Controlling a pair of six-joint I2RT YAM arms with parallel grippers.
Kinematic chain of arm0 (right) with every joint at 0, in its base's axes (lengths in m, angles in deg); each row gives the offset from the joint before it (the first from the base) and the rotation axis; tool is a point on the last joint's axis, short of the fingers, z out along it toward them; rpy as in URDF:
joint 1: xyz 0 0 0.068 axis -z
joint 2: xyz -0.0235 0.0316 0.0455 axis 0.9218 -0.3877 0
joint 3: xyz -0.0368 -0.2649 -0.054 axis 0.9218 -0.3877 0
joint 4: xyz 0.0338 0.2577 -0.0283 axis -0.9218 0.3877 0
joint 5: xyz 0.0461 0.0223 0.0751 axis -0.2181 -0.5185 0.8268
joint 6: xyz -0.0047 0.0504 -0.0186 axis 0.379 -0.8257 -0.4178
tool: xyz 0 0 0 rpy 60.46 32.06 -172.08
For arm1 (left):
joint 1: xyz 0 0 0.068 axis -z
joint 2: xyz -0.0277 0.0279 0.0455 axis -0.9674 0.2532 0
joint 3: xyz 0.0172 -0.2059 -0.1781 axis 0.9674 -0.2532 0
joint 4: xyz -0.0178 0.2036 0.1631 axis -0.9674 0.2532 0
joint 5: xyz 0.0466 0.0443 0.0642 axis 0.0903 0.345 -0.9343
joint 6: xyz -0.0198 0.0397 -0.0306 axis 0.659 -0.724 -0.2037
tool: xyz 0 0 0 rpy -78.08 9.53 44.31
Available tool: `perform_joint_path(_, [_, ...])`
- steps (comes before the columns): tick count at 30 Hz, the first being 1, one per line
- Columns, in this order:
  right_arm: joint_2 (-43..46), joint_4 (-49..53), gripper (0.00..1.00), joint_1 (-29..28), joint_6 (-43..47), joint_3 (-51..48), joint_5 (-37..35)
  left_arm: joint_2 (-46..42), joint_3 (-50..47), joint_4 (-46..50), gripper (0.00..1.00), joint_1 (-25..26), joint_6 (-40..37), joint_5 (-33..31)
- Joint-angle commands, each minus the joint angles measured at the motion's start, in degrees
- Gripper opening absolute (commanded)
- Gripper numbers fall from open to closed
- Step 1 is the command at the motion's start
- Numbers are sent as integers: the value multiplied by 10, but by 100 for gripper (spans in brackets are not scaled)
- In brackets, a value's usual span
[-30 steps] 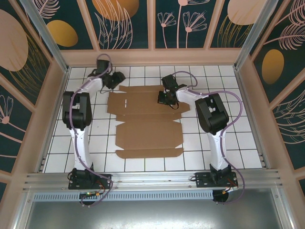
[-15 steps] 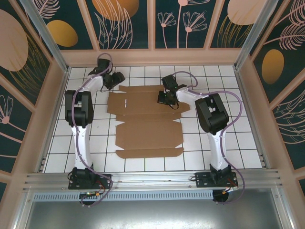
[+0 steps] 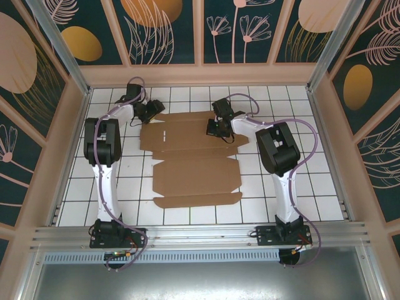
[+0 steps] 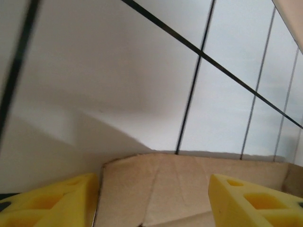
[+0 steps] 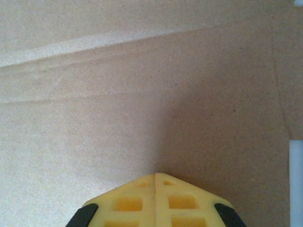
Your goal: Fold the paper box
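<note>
The paper box [image 3: 194, 169] lies unfolded and flat on the white tiled table, a brown sheet with flaps and crease lines. My left gripper [image 3: 152, 111] is at its far left corner. In the left wrist view that gripper [image 4: 154, 198] is open, its yellow fingers [image 4: 61, 201] standing wide on either side of a brown flap corner [image 4: 180, 187]. My right gripper [image 3: 214, 129] rests on the far right part of the sheet. It is shut [image 5: 155, 176], fingertips together and pointing onto bare cardboard [image 5: 142, 94], with nothing between them.
The table [image 3: 300, 181] is walled by a pale wooden frame [image 3: 200, 74] at the back and both sides. A metal rail [image 3: 200, 234] carrying the arm bases runs along the near edge. White tiles show on both sides of the sheet.
My left gripper has come down a little, closer to the sheet's far left corner. The right arm has stayed still.
</note>
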Motion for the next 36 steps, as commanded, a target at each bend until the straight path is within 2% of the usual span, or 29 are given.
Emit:
perform_joint_path(1, [-37, 40, 0, -6, 0, -18, -7, -12, -2, -19, 62, 6, 11, 46])
perform_joint_path(9, [-44, 43, 0, -7, 2, -10, -3, -33, -19, -58, 60, 10, 29, 76])
perform_joint_path(21, [-49, 44, 0, -13, 3, -11, -2, -15, 14, -33, 60, 47, -2, 50])
perform_joint_path(29, [-47, 44, 0, -13, 2, -15, -1, 5, 20, -12, 60, 48, -1, 24])
perform_joint_path(33, [-47, 48, 0, -13, 5, -15, -1, -23, 19, 11, 59, 46, -13, 7])
perform_joint_path(36, [-54, 50, 0, -13, 8, -15, -2, -82, -15, -7, 59, 44, -6, -1])
